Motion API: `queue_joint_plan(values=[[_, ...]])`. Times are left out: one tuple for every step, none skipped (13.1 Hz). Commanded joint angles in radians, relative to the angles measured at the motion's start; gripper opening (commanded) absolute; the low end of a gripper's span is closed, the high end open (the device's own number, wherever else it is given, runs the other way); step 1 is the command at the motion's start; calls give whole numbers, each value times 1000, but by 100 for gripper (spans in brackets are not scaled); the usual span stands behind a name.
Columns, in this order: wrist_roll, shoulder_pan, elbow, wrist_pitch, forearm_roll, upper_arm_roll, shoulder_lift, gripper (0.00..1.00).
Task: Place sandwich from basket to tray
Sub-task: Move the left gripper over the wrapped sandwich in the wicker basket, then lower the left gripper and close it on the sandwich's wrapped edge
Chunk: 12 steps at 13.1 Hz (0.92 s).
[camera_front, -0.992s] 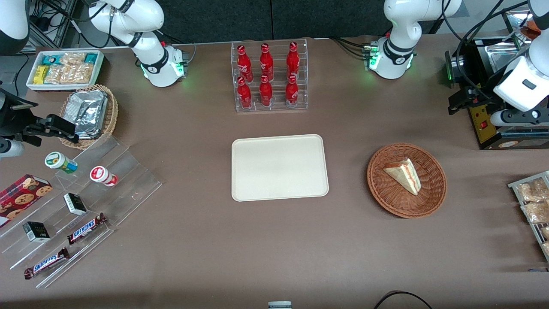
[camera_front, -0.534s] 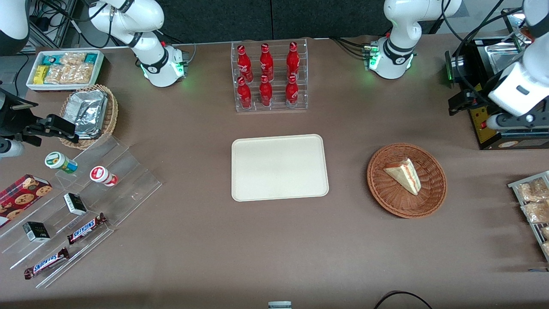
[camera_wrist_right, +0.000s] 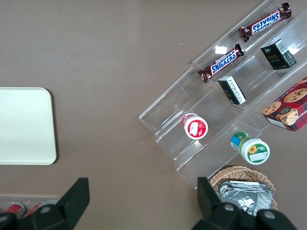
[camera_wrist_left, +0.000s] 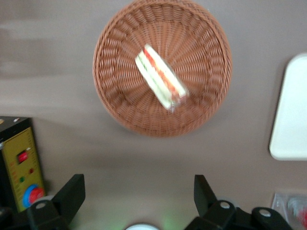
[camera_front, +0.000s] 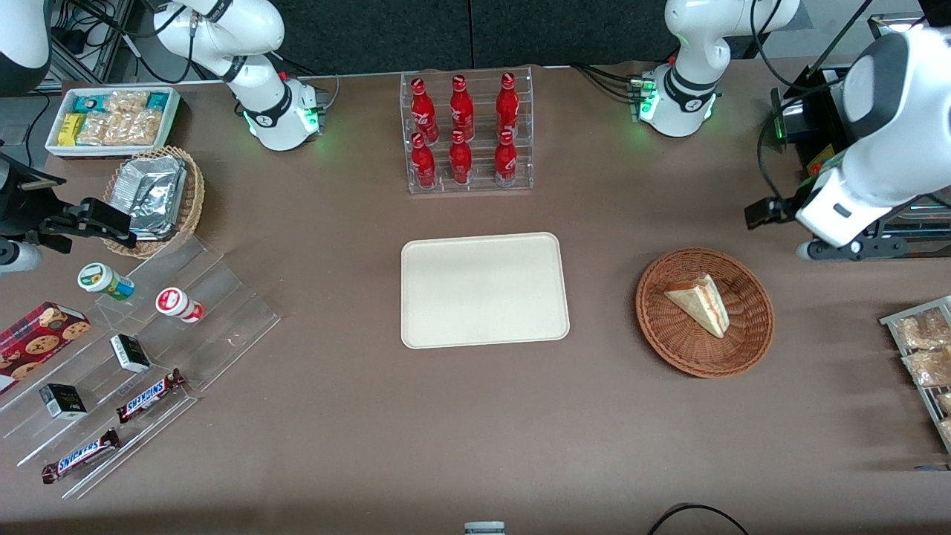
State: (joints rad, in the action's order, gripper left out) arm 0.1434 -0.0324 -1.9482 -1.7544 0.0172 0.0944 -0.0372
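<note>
The gripper [camera_wrist_left: 136,199] is hanging above the bare table with its two dark fingers [camera_wrist_left: 71,194] spread wide — nothing is sitting between them and they are touching nothing. In the front view the gripper [camera_front: 776,223] is showing at the end of the white left arm, near the basket [camera_front: 750,345] but farther from the front camera than it, and toward the working arm's end of the table.

The sandwich [camera_front: 700,302] is lying in the basket, roughly at its middle, resting on the woven floor. It is lying on a flat face with its red and green filling edge [camera_wrist_left: 165,79] showing along one long side. Its long axis is running diagonally across the bowl; in the front view the narrow tip is pointing toward the tray [camera_front: 416,327] and the wide end is sitting nearer the front camera.

The tray is lying flat on the brown table, well apart from the basket, toward the parked arm's end. A clear rack of red bottles [camera_front: 462,130] is standing farther from the front camera than the tray. A black and yellow control box [camera_wrist_left: 19,165] is sitting just beside the gripper — apart from the basket.
</note>
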Motion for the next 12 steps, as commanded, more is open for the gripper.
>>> queue_joint_plan(values=[[140, 3, -99, -152, 13, 2, 0, 100], [168, 5, -125, -209, 13, 4, 12, 100], [192, 6, -153, -265, 12, 5, 17, 100], [230, 8, -172, -313, 7, 5, 29, 100], [292, 9, -176, -345, 4, 5, 51, 100], [361, 12, -181, -377, 6, 7, 71, 100], [434, 25, -201, -431, 9, 10, 78, 100], [487, 28, -228, -491, 10, 10, 79, 100], [513, 29, -251, -544, 10, 11, 85, 100], [516, 31, -256, -557, 10, 16, 98, 100], [516, 29, -256, -559, 10, 18, 114, 100], [516, 29, -258, -559, 10, 18, 124, 100]])
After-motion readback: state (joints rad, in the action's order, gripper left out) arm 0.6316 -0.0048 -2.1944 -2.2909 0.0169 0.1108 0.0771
